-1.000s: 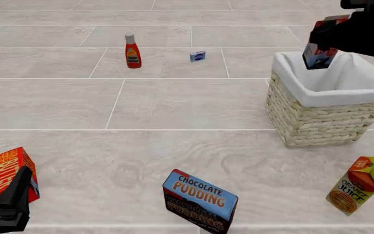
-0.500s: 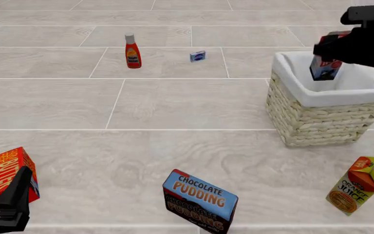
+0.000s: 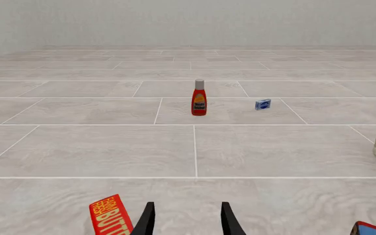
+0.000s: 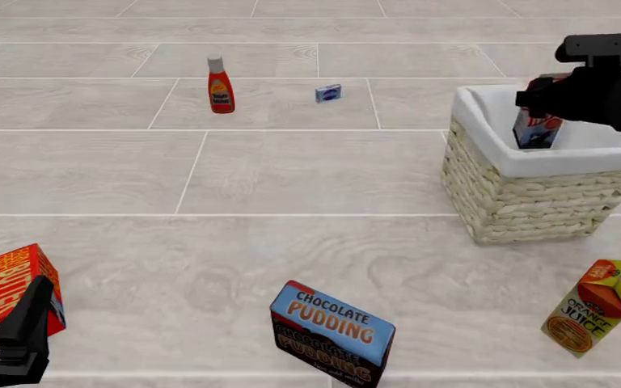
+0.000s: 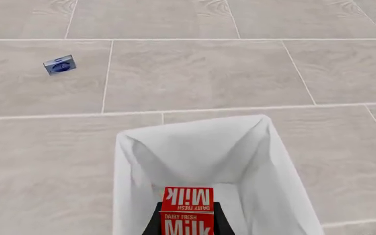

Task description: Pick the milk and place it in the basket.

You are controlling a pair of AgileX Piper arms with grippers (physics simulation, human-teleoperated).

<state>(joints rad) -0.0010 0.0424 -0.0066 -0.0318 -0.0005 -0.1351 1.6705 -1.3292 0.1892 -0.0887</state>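
Red-topped milk (image 4: 537,128) hangs clenched in the right claw (image 4: 553,101), partly sunk inside the basket (image 4: 526,194) just below it. Placing step; probably near the liner floor, so next comes letting go. Left claw (image 3: 186,223) gapes idle.

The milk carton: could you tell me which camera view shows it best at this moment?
The right wrist view: the milk fills the near foreground, lettering readable, between the right gripper's fingers above the basket liner. The front view shows the carton small and partly hidden behind the gripper. The left wrist view lacks it.
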